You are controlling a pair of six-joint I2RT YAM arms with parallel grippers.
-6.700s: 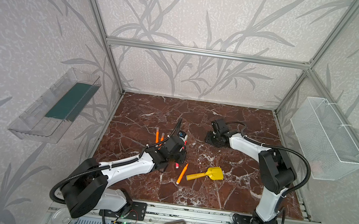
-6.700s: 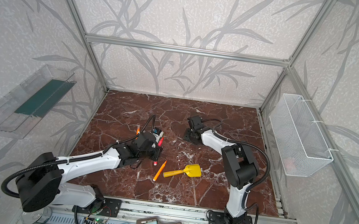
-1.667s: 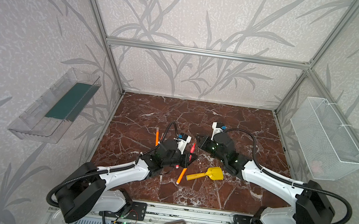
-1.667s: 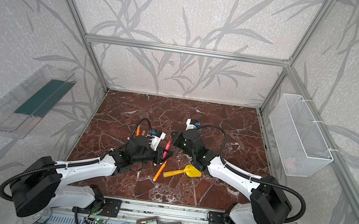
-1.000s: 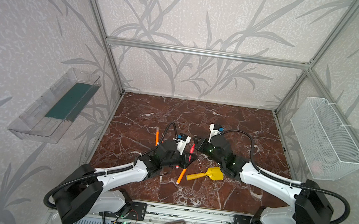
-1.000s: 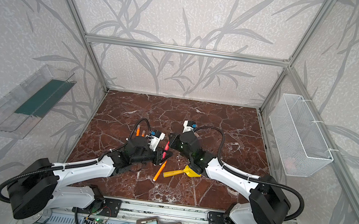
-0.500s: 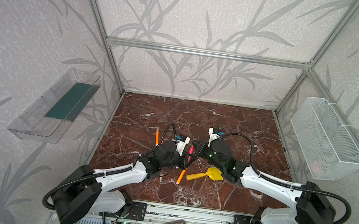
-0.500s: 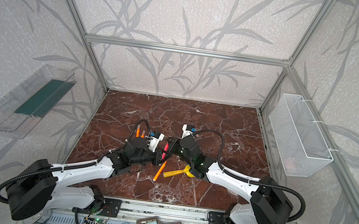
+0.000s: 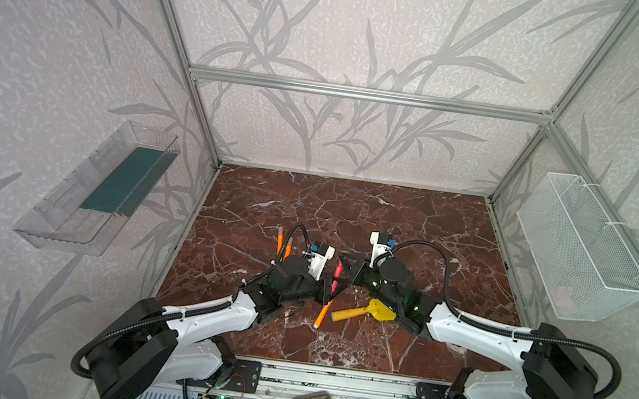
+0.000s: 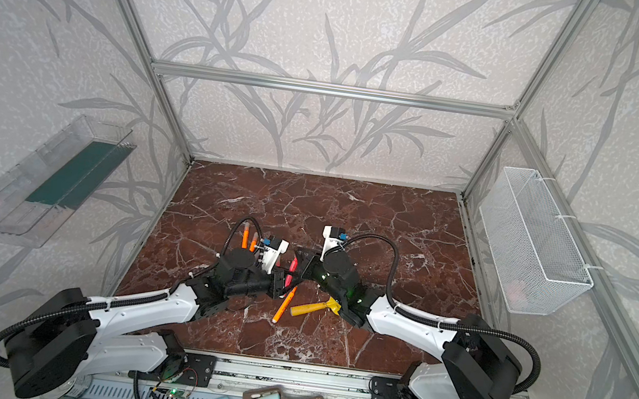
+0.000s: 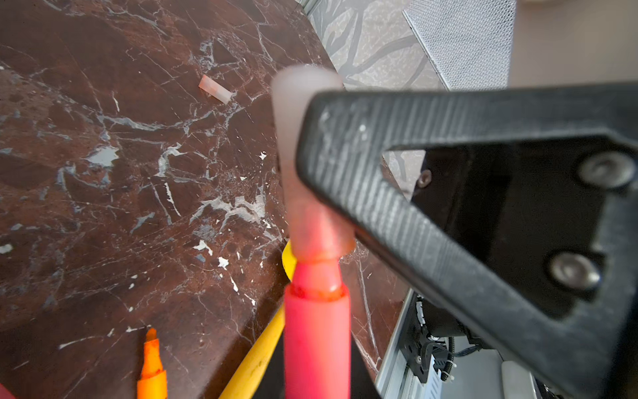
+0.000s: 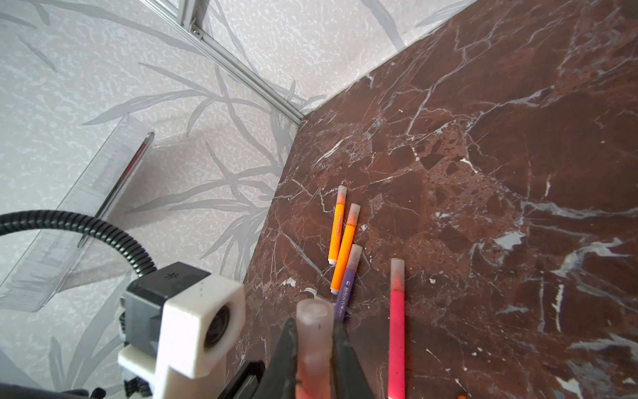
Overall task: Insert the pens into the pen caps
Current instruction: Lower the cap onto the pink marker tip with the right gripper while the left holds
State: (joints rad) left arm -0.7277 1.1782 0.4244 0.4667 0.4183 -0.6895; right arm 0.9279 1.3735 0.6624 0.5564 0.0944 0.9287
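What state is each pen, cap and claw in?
left claw, shut on red pen
right claw, shut on cap
red pen, tip in cap, neck showing, not seated
cap, partly on red pen
lone orange pen, uncapped, lying flat
orange pair, capped, lying flat
purple pen, capped, lying flat
second red pen, capped, lying flat
loose cap, empty, lying flat

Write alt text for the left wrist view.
Close up, a pinkish-red pen has its tip partly inside a pale translucent cap, which a black gripper finger holds. Behind, on the dark red marble table, lie a loose cap, an uncapped orange pen and a yellow shovel handle.
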